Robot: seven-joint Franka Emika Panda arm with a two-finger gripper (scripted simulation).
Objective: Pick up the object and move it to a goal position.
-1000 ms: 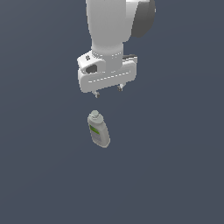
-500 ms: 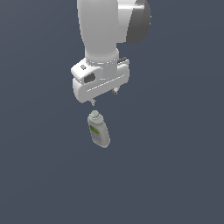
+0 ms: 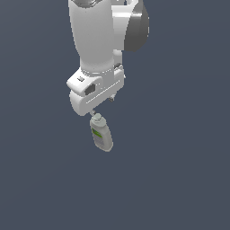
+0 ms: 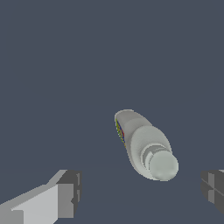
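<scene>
The object (image 3: 101, 134) is a small pale grey-beige bottle with a round whitish cap and a green-and-white label, standing on the dark floor. In the wrist view the object (image 4: 144, 146) shows cap-first, leaning away from the camera. My gripper (image 3: 103, 106) hangs just above the cap and is open, with nothing held. Its fingertips (image 4: 70, 192) stand wide apart in the wrist view, one on each side of the bottle, with the gripper (image 4: 142, 192) centred close to the cap. The white hand hides most of the fingers in the exterior view.
A plain dark grey-blue floor (image 3: 179, 179) spreads all around the bottle. The white arm (image 3: 99, 40) rises above the gripper.
The arm has shifted toward the exterior view's left and come down, so the gripper now sits close above the bottle's cap. The bottle has not moved.
</scene>
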